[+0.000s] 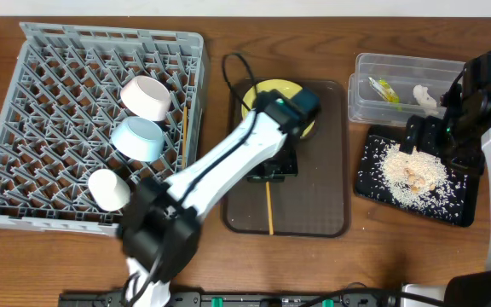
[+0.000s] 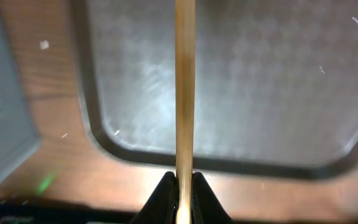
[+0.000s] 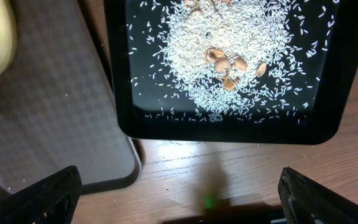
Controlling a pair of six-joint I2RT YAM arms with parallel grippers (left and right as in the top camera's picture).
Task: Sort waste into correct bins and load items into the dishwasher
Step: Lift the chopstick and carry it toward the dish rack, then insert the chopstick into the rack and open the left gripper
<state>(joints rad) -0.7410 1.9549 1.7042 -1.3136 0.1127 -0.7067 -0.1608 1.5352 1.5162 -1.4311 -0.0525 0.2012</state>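
Left hand (image 2: 183, 182) pinches a chopstick above the brown serving tray (image 2: 278, 81).

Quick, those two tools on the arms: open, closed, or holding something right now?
Left tool: closed on a wooden chopstick.
Right tool: open, holding nothing.
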